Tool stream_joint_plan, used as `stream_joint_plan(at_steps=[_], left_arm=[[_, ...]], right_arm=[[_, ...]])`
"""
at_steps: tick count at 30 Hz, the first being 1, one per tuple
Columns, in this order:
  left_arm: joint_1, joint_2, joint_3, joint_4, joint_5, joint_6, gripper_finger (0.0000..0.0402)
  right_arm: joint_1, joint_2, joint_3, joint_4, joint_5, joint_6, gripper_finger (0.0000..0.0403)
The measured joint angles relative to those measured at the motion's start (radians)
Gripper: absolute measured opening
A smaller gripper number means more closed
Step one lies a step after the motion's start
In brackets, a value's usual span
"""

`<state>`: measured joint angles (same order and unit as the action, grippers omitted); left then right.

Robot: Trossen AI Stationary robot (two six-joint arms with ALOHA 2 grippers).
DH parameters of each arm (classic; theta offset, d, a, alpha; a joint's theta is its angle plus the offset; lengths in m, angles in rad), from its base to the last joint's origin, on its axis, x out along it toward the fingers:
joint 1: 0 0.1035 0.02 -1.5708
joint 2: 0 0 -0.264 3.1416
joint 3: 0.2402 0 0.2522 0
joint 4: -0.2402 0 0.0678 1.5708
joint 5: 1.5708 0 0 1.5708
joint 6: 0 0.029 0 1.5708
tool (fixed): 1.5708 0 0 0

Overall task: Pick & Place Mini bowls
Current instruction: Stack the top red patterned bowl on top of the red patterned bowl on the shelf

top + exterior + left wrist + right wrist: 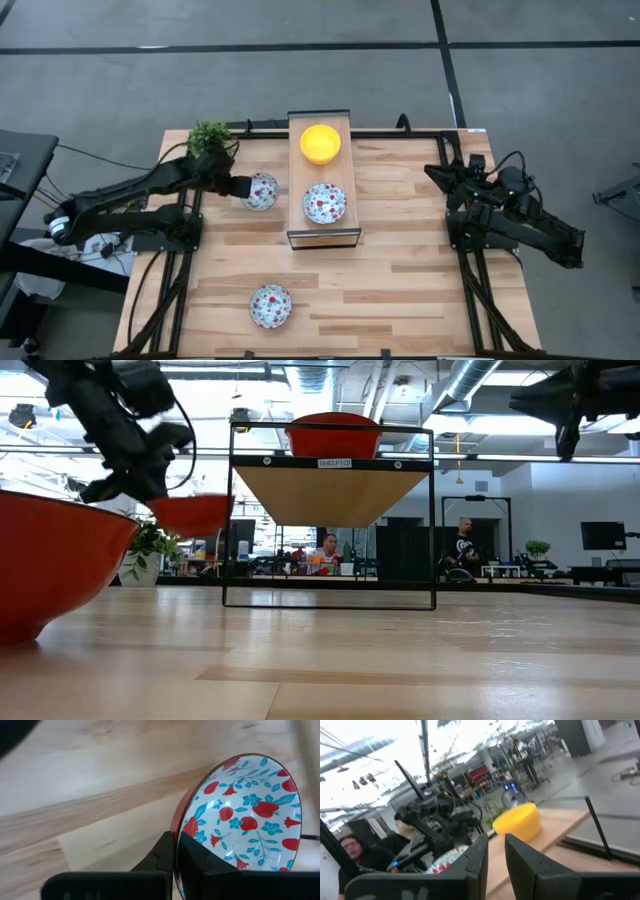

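High view: the left gripper (243,188) is closed on the rim of a floral mini bowl (263,190), holding it just beside the left edge of the wooden shelf (296,178) and near the small green potted plant (210,136). In the low view that bowl (192,513) hangs clear of the table (400,660), below the height of the shelf's top board, showing its red underside. The left wrist view shows the two dark fingers (192,857) pinching the bowl's rim, one inside on the patterned face and one outside, with the bowl tilted.

On the shelf top sit a glossy yellow mini bowl (320,143) at the far end and a second floral bowl (324,203) toward the near end, apart from each other. A third floral bowl (271,306) rests on the table near the front edge, left of centre; it fills the low view's left side.

The right gripper (448,176) waits at the table's right edge, well apart from the bowls. Its fingers stand slightly parted in the right wrist view with nothing between them, though whether that counts as fully released is hard to say. People sit in the room beyond the table.
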<state>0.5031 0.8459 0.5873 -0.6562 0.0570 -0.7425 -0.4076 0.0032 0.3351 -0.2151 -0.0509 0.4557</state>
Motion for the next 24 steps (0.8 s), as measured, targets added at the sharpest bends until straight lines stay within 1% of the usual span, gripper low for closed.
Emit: stream_joint_plan(at_steps=[5,9,12,14,20,24], left_arm=[[-0.054,-0.088,0.000,0.026,0.000,0.001,0.0008],[-0.100,-0.139,0.000,0.105,0.001,0.009,0.0008],[-0.127,-0.171,0.000,0.163,0.009,0.061,0.0008],[-0.140,-0.191,0.000,0.211,0.039,0.110,0.0007],[-0.170,-0.220,0.000,0.407,0.192,0.271,0.0007],[-0.196,-0.215,0.000,0.516,0.230,0.364,0.0007]], right_arm=[[0.000,0.000,0.000,0.049,0.000,0.000,0.0054],[0.000,0.000,0.000,0.048,0.000,-0.001,0.0054],[0.000,0.002,0.000,0.047,0.000,-0.001,0.0054],[0.000,0.002,0.000,0.048,0.000,-0.002,0.0054],[0.000,0.003,0.000,0.045,0.000,-0.003,0.0054],[0.000,0.002,0.000,0.043,0.000,-0.007,0.0054]])
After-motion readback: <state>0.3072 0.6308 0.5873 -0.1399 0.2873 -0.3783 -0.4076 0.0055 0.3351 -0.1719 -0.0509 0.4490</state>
